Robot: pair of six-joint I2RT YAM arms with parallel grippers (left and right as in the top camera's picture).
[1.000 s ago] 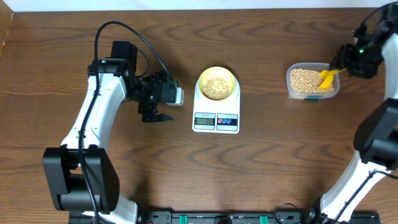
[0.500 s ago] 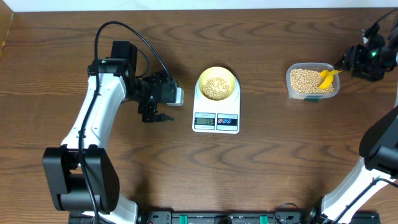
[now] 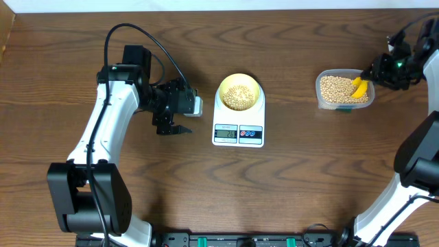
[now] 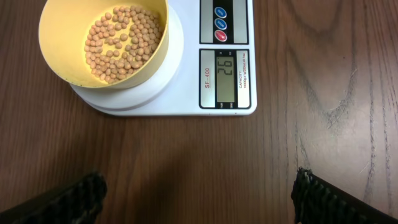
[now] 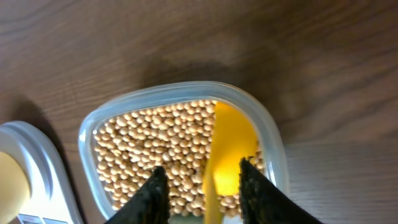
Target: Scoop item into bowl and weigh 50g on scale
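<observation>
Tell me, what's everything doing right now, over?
Left fingers open, hovering beside scale. Right fingers closing, straddling yellow scoop in bean container. Bowl of beans on scale, reading 26. Nothing blocking.

The left wrist view's top edge cuts off the bowl [image 4: 68,68] and the far end of the scale [image 4: 186,99]. Of the left claw [image 4: 199,186] only two dark fingertips show at the bottom. In the right wrist view the handle of the yellow scoop [image 5: 233,143] and the near wall of the clear container [image 5: 273,146] run out the bottom edge. Overhead, the scale's digits read 26.
</observation>
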